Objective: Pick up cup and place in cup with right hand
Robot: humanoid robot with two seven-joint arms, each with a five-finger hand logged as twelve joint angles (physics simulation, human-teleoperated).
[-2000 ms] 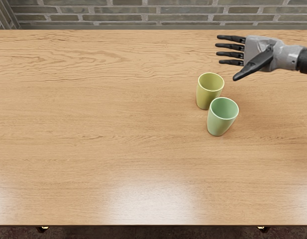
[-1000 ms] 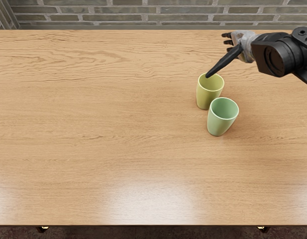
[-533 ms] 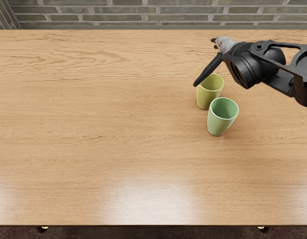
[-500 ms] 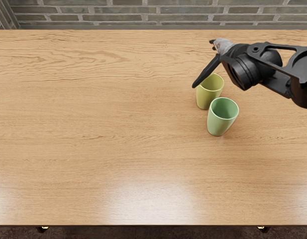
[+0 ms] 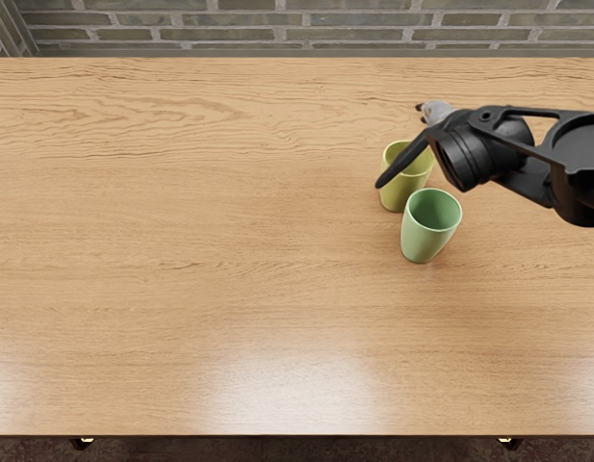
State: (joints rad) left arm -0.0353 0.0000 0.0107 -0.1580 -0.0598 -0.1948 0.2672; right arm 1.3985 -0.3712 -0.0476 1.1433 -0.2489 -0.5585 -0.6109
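One yellow cup (image 5: 400, 197) partly behind the right hand (image 5: 435, 114)

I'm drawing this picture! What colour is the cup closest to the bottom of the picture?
The cup is light green; the head view shows it best.

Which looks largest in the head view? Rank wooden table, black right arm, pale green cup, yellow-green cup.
1. Wooden table
2. Black right arm, as far as it shows
3. Pale green cup and yellow-green cup: too alike to rank; the first looks nearer the camera, the second is partly covered.
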